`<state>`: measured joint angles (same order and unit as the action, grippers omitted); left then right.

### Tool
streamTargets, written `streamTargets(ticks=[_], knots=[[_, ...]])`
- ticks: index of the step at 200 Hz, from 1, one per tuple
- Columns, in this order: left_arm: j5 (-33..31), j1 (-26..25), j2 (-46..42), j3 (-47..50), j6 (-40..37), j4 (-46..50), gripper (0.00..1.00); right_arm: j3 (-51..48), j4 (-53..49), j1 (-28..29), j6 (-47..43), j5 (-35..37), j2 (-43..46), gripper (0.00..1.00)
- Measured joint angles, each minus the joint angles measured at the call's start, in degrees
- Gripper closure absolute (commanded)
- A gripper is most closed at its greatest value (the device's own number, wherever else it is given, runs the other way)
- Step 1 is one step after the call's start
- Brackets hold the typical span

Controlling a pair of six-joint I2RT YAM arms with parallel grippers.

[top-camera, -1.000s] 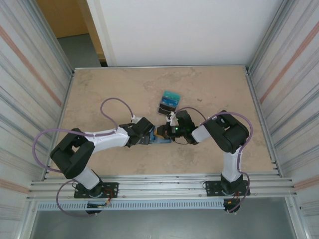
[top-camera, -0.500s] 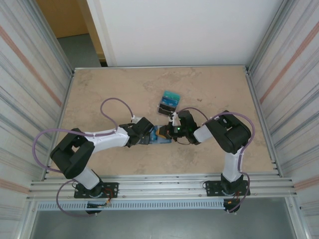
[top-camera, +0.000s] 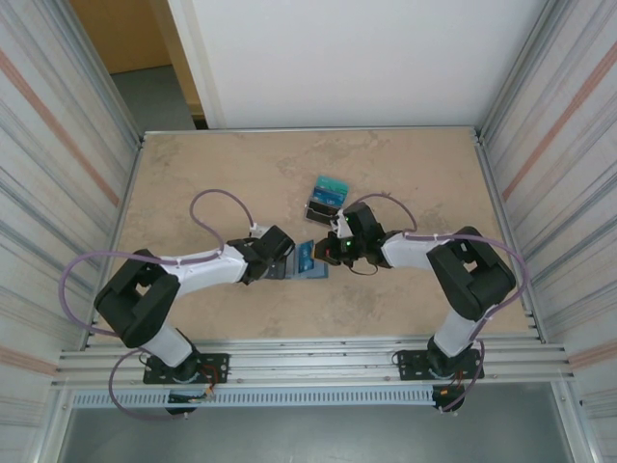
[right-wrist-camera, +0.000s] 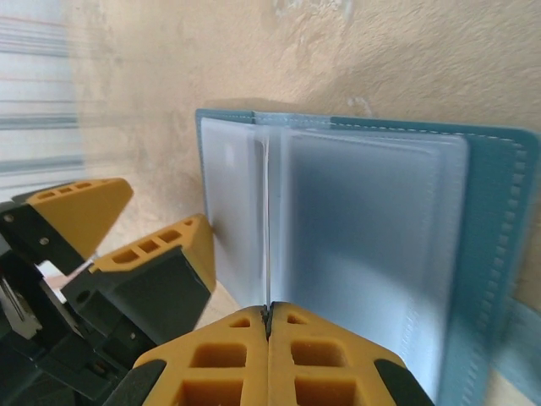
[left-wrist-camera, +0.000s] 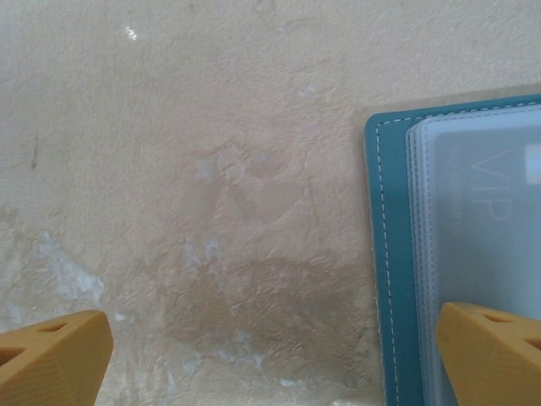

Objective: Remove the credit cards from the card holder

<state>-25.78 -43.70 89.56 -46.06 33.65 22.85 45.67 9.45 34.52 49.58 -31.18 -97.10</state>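
Note:
The card holder (top-camera: pixel 308 260) lies open on the table between both grippers, teal-blue with pale clear sleeves (right-wrist-camera: pixel 363 237). A pale card marked VIP (left-wrist-camera: pixel 486 211) sits under a sleeve. My right gripper (right-wrist-camera: pixel 268 311) (top-camera: pixel 331 250) is shut on a thin pale leaf standing on edge at the holder's fold; I cannot tell if it is a sleeve or a card. My left gripper (left-wrist-camera: pixel 270 355) (top-camera: pixel 285 258) is open at the holder's left edge, one fingertip (left-wrist-camera: pixel 494 351) over the sleeves and the other (left-wrist-camera: pixel 51 355) over bare table. Its fingers (right-wrist-camera: pixel 156 254) show beside the holder.
A small dark boxy tray (top-camera: pixel 325 199) with teal cards in it stands just beyond the grippers. Metal walls (top-camera: pixel 67 145) close in the table left and right, and a rail (top-camera: pixel 308 362) runs along the near edge.
The right arm's elbow has swung out to the right and its gripper has drawn back a little. The holder still lies open much as before. The left gripper has barely shifted.

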Motion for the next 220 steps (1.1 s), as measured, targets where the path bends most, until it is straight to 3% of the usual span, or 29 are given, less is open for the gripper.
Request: streamTargets(ticks=[60,119,220], knots=[[0.4,0.4,-1.2,0.0,-1.7,0.5,0.01,10.1,-20.9,0.8,-11.7,9.1,5.7,0.97],[0.7,0.4,-7.8,0.0,-2.5,1.2,0.01,22.8,-34.7,0.5,-25.4,18.5,6.0,0.99],[0.7,0.4,-15.3,0.0,-2.6,1.3,0.01,42.5,-43.2,-5.5,-48.0,20.1,-6.2,1.0]])
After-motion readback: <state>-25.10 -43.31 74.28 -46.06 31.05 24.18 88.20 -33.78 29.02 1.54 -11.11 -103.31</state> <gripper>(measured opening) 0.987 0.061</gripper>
